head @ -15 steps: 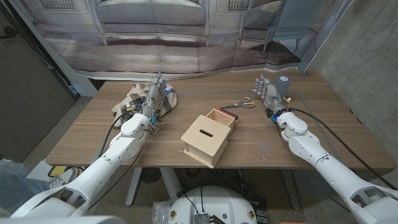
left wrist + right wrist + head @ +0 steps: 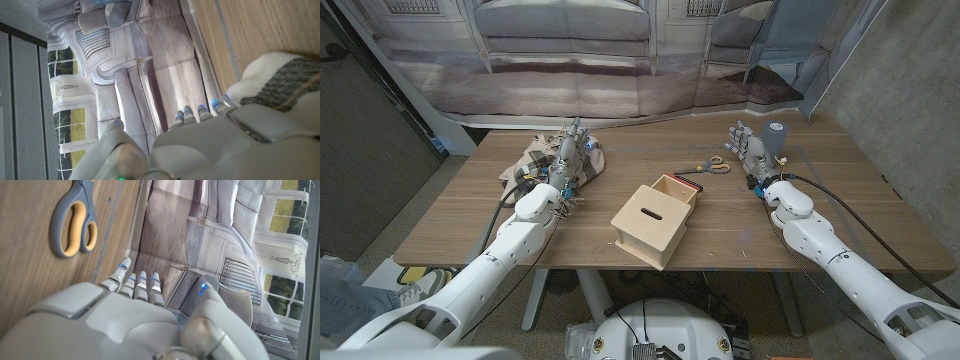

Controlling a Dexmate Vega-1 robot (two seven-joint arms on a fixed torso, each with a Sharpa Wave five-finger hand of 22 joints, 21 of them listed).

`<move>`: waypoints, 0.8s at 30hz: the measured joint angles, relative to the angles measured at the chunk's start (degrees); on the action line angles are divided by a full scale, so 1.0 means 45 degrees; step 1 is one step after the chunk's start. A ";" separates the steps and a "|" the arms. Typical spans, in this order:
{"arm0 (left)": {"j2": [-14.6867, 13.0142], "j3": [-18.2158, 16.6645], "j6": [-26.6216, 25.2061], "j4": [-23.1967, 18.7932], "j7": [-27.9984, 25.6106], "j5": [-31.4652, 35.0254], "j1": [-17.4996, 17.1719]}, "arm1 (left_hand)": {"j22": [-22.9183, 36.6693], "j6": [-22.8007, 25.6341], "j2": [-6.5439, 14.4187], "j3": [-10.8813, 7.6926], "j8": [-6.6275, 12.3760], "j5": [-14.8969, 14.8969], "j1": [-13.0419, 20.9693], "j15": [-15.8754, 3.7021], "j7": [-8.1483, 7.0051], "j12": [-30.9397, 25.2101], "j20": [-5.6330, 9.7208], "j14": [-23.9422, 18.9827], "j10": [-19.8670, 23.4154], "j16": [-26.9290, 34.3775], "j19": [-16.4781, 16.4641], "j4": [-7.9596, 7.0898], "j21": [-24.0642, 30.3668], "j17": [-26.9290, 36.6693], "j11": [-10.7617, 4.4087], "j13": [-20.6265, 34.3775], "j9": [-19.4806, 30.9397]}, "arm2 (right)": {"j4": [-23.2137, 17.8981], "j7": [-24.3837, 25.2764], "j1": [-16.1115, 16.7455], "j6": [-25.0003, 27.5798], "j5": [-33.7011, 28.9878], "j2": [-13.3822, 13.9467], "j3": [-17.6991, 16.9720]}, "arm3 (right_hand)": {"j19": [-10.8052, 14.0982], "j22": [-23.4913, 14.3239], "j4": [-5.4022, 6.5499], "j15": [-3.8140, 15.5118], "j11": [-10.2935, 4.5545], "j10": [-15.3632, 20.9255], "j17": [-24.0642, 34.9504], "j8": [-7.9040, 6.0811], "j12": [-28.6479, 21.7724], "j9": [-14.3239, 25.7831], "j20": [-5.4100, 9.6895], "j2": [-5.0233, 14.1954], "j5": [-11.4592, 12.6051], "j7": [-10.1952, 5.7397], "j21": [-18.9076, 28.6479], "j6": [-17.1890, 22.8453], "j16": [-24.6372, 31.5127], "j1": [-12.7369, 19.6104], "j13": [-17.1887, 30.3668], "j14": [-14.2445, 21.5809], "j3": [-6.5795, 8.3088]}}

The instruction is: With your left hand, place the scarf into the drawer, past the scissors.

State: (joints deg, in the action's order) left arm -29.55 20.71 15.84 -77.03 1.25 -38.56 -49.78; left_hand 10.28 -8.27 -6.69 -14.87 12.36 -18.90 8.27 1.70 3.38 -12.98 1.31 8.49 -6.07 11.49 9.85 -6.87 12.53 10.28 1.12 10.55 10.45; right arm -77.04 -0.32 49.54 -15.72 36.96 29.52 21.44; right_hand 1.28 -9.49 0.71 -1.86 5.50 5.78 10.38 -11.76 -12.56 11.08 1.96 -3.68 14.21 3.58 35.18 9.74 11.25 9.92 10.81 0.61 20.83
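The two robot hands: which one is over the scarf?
The left hand: it reaches over the plaid scarf, while the right hand stands over bare table near the scissors.

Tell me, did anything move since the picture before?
Nothing visibly changed. The left hand is over the scarf as before, the right hand stands by the scissors, and the wooden drawer box sits mid-table.

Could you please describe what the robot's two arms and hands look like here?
Both arms have glossy white rounded shells with dark joints and a black cable along each forearm. The left hand and right hand are silver-grey, and the wrist views show small blue lights at their fingertips.
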 measured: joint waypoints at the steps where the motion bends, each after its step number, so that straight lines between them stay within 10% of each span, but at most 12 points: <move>1: -0.0005 -0.0008 -0.0005 -0.0020 0.0020 -0.0024 -0.0005 | -0.0001 0.0000 0.0000 0.0000 0.0000 0.0000 0.0000 0.0036 0.0000 0.0000 0.0000 -0.0037 0.0029 0.0000 0.0000 0.0000 0.0000 0.0000 -0.0029 0.0000 -0.0011 | -0.0003 0.0006 0.0003 -0.0002 -0.0008 -0.0007 0.0008 | 0.0000 0.0000 0.0000 -0.0003 -0.0037 0.0040 0.0000 0.0000 0.0000 0.0000 0.0000 0.0000 0.0000 0.0000 -0.0017 0.0000 0.0000 0.0000 0.0000 0.0002 0.0000; 24: -0.0252 -0.0095 -0.0092 -0.0952 0.0016 -0.0023 -0.0219 | -0.0002 0.0388 0.0285 -0.0088 0.0099 -0.0088 0.0284 0.0006 0.0067 0.0000 0.0003 -0.0280 0.0294 0.0058 0.0003 0.0090 0.0000 -0.0003 -0.0023 -0.0002 -0.0013 | 0.0110 0.0065 0.0029 -0.0287 -0.0118 -0.0164 0.0045 | 0.0120 0.0002 -0.0032 -0.0042 -0.0036 0.0176 0.0002 0.0000 -0.0115 -0.0002 0.0023 0.0068 -0.0003 -0.0022 -0.0152 0.0112 0.0000 0.0067 -0.0003 0.0140 0.0032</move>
State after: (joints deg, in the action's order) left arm -30.68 20.29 15.43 -81.31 1.32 -38.67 -50.77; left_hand 10.27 -6.52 -5.41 -15.27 12.80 -19.30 9.55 1.72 3.68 -12.98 1.32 7.23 -4.75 11.76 9.86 -6.46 12.52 10.27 1.02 10.54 10.39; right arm -76.55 -0.03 49.67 -17.01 36.43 28.78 21.65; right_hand 1.82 -9.47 0.56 -2.05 5.34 6.57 10.39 -11.76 -13.08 11.07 2.07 -3.37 14.19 3.48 34.49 10.24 11.25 10.23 10.80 1.24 20.97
